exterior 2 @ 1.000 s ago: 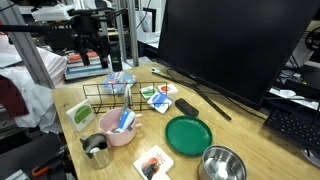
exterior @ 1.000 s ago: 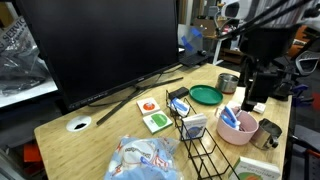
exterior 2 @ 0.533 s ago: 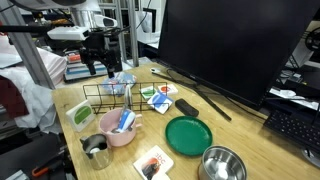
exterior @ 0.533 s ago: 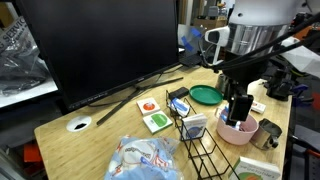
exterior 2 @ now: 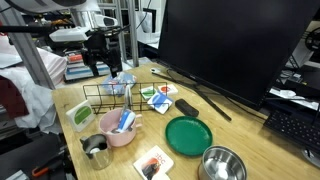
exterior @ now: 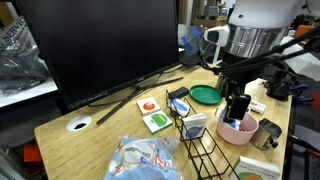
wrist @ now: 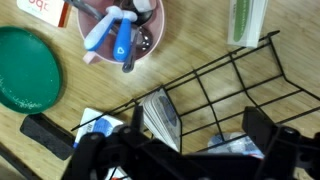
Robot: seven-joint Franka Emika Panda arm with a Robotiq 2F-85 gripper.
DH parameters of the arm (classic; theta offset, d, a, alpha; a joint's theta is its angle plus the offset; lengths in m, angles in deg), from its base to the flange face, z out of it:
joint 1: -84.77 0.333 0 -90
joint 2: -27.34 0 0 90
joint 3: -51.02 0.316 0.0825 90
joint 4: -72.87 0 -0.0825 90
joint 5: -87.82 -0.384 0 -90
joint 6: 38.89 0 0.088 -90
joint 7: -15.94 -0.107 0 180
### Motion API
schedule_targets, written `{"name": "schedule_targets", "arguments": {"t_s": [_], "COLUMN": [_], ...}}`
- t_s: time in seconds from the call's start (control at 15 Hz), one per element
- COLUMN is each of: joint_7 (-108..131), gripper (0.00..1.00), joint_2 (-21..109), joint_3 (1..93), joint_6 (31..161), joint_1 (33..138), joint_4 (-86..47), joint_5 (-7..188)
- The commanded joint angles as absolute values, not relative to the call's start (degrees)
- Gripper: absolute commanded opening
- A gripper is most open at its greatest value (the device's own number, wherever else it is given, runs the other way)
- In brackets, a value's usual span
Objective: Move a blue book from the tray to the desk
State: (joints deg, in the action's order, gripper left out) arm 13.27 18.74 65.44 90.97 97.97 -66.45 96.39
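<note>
Wrist view tells most of the story: the end effector (wrist: 185, 160) is spread wide with nothing between the fingers, hanging over the tray (exterior: 203, 148) and looking down through the wires. The blue book (wrist: 160, 118) isn't out yet. It's standing on edge in one of the tray's slots, leaning a bit, and the cover reads more bluish-white than properly blue to me. So I'd call this the approach step: roughly above, no grab made. In an exterior view the end effector (exterior: 237, 106) is up by the pink bowl (exterior: 238, 130) at the right of the tray, clear of the book (exterior: 193, 123). Next move, I reckon: shift so the book's top edge sits between the fingers, turn the wrist to pinch across its thin side, drop in between the dividers without snagging wire, close, lift straight up, then set it on bare counter (exterior: 100, 130). Green plate (wrist: 25, 65) on the left is out of the way.
</note>
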Motion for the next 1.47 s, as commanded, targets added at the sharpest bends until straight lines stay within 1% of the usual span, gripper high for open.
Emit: {"name": "schedule_targets", "arguments": {"t_s": [0.0, 0.6, 0.87, 1.07, 1.13, 1.4], "joint_7": [9.1, 5.1, 4.6, 5.1, 5.3, 5.5], "gripper": [1.0, 1.0, 1.0, 1.0, 0.8, 0.52], "joint_2": [22.1, 36.7, 40.1, 42.8, 43.5, 45.3], "joint_3": [66.2, 61.6, 60.0, 59.7, 59.7, 58.8], "joint_6": [97.8, 106.5, 107.0, 106.5, 106.7, 106.7], "joint_1": [96.8, 98.2, 99.4, 99.9, 99.9, 100.3], "joint_4": [-67.2, -61.9, -58.6, -57.0, -56.6, -55.2], "joint_5": [106.8, 116.8, 119.6, 118.3, 117.5, 117.1]}}
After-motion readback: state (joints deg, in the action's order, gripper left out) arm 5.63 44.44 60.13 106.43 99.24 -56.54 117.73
